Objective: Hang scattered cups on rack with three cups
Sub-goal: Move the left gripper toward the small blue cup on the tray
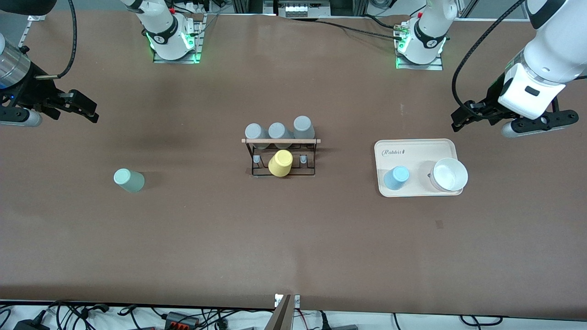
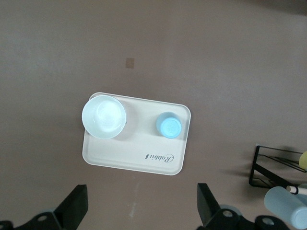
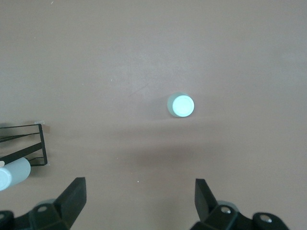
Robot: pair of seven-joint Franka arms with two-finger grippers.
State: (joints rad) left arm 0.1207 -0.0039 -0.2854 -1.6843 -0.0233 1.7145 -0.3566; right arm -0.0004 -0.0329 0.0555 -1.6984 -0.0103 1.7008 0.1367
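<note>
The mint-green cup (image 1: 129, 179) stands upside down on the table toward the right arm's end; it also shows in the right wrist view (image 3: 181, 105). The light blue cup (image 1: 396, 177) stands upside down on the cream tray (image 1: 415, 149), as in the left wrist view (image 2: 169, 125). The black wire rack (image 1: 281, 156) with its wooden rod (image 1: 280, 140) stands mid-table and holds three grey cups (image 1: 278, 132) and a yellow cup (image 1: 280, 163). My left gripper (image 1: 460, 118) (image 2: 141, 191) is open and empty, up in the air beside the tray. My right gripper (image 1: 91, 112) (image 3: 139, 184) is open and empty above bare table near the mint-green cup.
A white bowl (image 1: 450, 174) sits on the tray next to the blue cup, also in the left wrist view (image 2: 103, 116). The rack's edge shows in both wrist views (image 2: 268, 167) (image 3: 29, 143). Brown table stretches between cups and rack.
</note>
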